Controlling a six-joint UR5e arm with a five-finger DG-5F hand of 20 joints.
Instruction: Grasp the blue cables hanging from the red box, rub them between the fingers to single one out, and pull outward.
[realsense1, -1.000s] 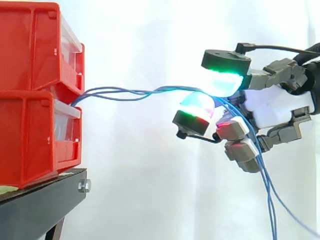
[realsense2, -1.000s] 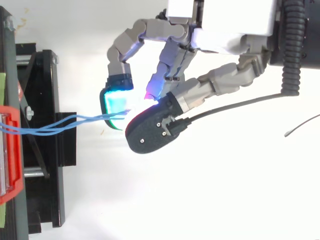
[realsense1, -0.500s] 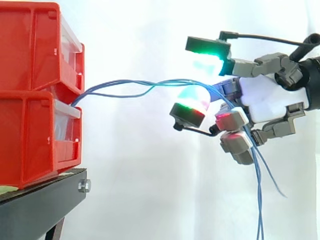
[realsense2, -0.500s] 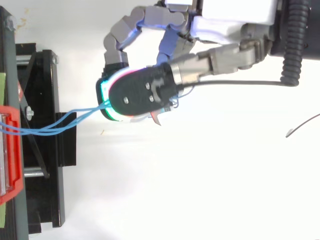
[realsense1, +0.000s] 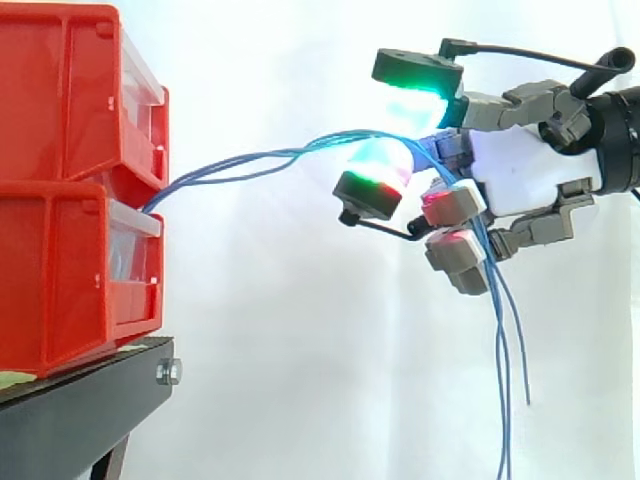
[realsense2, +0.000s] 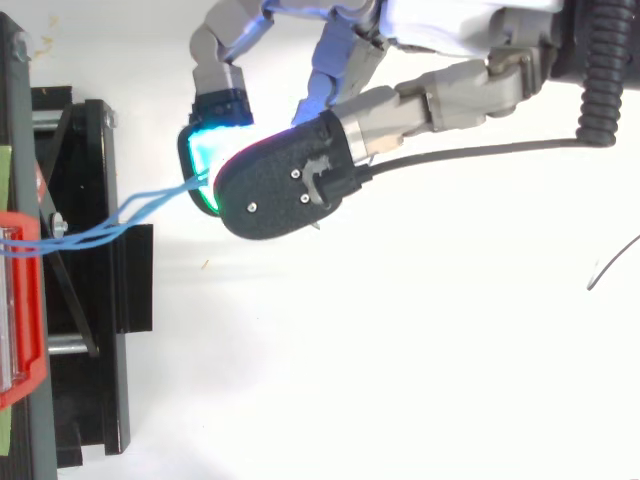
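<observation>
Hand (realsense1: 520, 175) risen slightly, blue cables (realsense1: 240, 165) lifted steeper from red box (realsense1: 60, 100); fingers (realsense1: 455, 252) curled round them

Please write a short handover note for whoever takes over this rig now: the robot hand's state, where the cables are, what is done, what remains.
The robot hand is shut on the blue cables, fingers curled round them below the thumb.
They run from the red box on the black stand, rise to the hand, and their loose ends hang below it.
Done: grasp.
Left: several strands pass through together; rub to single one out, then pull outward.
</observation>
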